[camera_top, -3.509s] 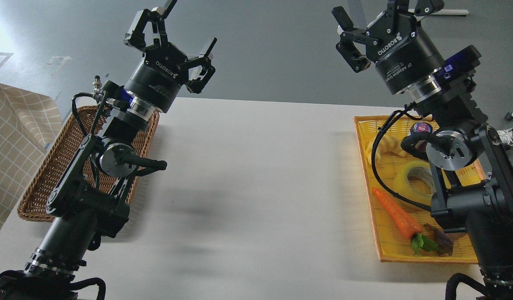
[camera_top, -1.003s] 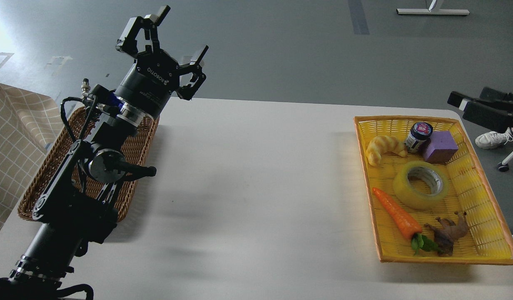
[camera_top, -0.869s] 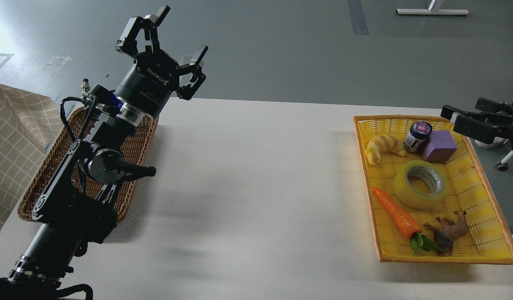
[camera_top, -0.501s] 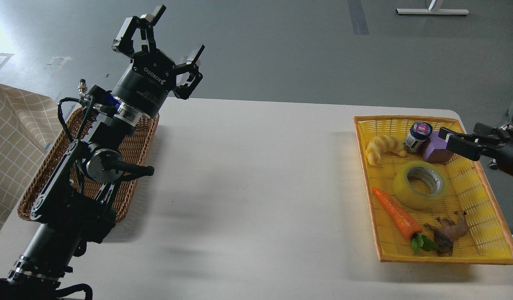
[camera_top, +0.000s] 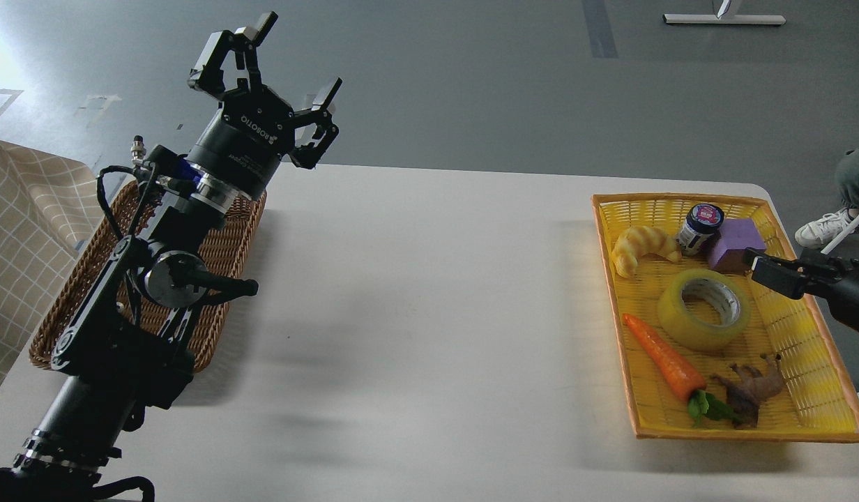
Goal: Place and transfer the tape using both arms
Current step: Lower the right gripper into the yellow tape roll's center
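Observation:
The tape, a translucent yellow roll with a grey-white core, lies flat in the middle of the yellow tray at the right. My right gripper reaches in low from the right edge, its dark tip just right of the tape and in front of the purple block. Its fingers overlap, so I cannot tell open from shut. My left gripper is raised high at the upper left beyond the wicker basket, its fingers spread wide and empty.
The tray also holds a pale croissant, a small jar, a purple block, a carrot and a brown toy animal. A wicker basket sits at the left under my left arm. A person's shoe is beyond the table.
My right arm left its raised pose over the tray, then came back in from the right edge, moving down and left towards the tape. My left arm has barely shifted.

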{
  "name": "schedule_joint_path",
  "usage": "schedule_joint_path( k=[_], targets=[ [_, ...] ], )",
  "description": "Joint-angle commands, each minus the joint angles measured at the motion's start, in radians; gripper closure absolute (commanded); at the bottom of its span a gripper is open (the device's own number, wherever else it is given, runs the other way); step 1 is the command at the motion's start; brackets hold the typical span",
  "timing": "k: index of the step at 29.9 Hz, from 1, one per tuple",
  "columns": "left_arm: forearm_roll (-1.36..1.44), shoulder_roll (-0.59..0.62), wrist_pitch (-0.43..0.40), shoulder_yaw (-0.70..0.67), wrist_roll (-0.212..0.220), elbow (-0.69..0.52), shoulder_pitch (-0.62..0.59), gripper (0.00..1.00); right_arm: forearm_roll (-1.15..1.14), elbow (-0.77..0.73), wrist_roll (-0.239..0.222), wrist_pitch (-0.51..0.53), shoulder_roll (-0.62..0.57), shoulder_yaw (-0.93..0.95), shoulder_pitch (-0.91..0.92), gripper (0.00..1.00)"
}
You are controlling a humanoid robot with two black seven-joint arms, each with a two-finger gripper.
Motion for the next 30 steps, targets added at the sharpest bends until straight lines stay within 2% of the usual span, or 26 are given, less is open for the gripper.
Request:
schedule_joint_path(
  k=[1, 7, 11, 30],
  targets=[
    [-0.002, -0.002, 0.001, -0.001, -0.001, 0.0, 0.001, 0.02, 0.0, 0.0, -0.013, -0.003, 0.021, -0.015, -0.007, 0.02],
    [-0.004, -0.001, -0.002, -0.001, -0.001, 0.0, 0.003, 0.02, 0.0, -0.01, -0.022, -0.004, 0.054, -0.04, -0.009, 0.03],
    [-0.006, -0.001, -0.005, -0.001, -0.001, 0.003, 0.003, 0.02, 0.0, -0.045, -0.025, -0.069, 0.052, -0.092, -0.006, 0.03],
    [-0.009, -0.001, -0.007, -0.01, -0.001, 0.008, 0.001, 0.02, 0.0, -0.154, -0.027, -0.089, 0.069, -0.129, 0.034, 0.07]
  ],
)
